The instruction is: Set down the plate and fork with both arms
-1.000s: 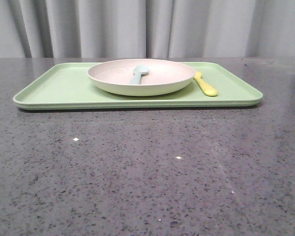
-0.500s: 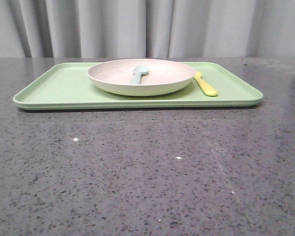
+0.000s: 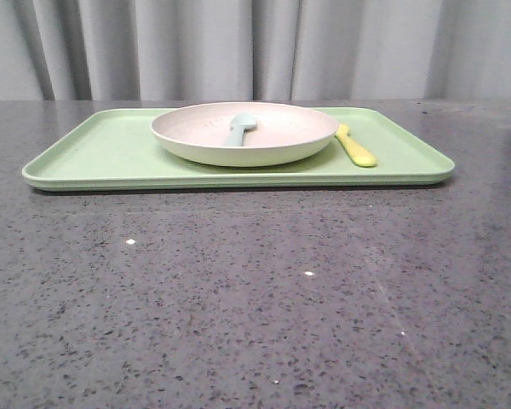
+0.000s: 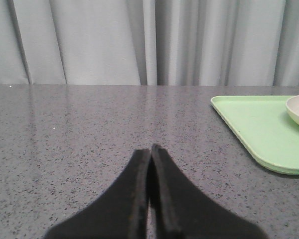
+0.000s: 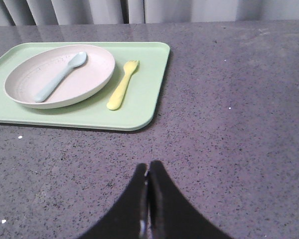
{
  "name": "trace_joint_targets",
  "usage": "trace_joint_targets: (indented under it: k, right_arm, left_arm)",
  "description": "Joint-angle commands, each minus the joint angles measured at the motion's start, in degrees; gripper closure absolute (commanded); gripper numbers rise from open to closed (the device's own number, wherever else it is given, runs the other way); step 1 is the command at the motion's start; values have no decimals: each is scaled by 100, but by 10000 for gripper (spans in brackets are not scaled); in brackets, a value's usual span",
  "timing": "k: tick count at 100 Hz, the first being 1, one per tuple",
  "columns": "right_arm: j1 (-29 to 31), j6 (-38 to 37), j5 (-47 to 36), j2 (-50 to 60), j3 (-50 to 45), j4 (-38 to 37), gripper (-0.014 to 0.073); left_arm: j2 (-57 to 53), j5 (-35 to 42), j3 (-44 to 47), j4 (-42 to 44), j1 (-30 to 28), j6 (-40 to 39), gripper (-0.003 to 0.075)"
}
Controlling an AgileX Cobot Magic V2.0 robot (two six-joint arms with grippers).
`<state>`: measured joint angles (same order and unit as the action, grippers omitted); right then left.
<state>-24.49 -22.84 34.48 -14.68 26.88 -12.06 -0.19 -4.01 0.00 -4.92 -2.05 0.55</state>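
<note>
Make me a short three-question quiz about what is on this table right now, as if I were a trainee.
1. True or false: the spoon lies inside the plate.
2. Which side of the plate is the fork on, seen from the front? A) left B) right C) under it
3. Fill in: both the left pincer and the right pincer are ____ and hold nothing.

Key: 1 true. 2 B; it lies on the tray, beside the plate. 3 shut, over the bare table.
</note>
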Motion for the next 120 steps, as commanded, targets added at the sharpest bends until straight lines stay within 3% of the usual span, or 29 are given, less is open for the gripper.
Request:
trace_joint_targets:
  k: [1,120]
  right_arm:
    - [12,49,-395,-60,126,-158,662]
    - [30,70,-469,-60,-69,-404,662]
  left_arm:
    - [-179,401,77,-45,-6,-55,741]
    - [-179,401,77,-45,-6,-55,741]
